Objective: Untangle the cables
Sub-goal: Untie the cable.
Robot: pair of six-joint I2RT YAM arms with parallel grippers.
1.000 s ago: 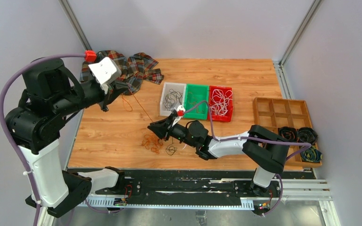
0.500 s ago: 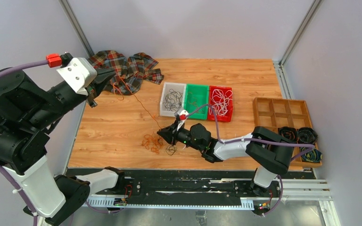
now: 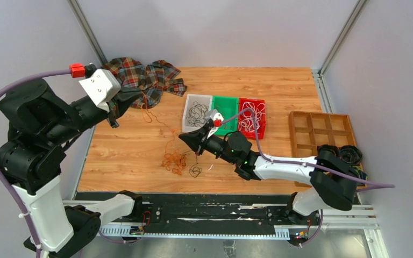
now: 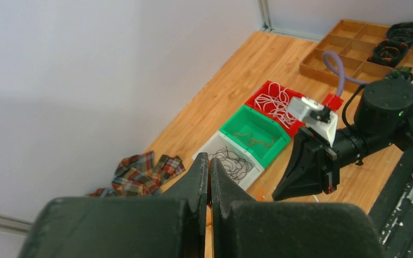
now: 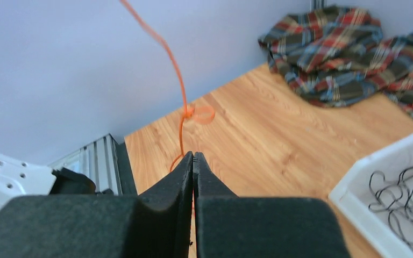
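A thin orange cable (image 3: 164,129) runs from my left gripper (image 3: 139,97) down to an orange tangle (image 3: 173,160) on the wooden table. My left gripper (image 4: 209,157) is raised and shut on this cable; orange shows between its jaws. My right gripper (image 3: 185,138), raised just right of the tangle, is also shut, but empty, beside the orange cable. In the right wrist view the cable (image 5: 180,91) rises beyond the gripper (image 5: 193,154) with a small knot-like loop. A black cable loop (image 3: 195,171) and a short white piece (image 3: 209,167) lie beside the tangle.
A white tray (image 3: 185,121) holds black cables, a green tray (image 3: 223,97) brownish ones, a red tray (image 3: 262,129) white ones. A wooden organiser (image 3: 291,129) with dark coils stands at the right. A plaid cloth (image 3: 156,78) lies at the back left.
My right gripper has risen a little and moved back toward the trays. My left gripper has risen slightly, still shut on the orange cable.
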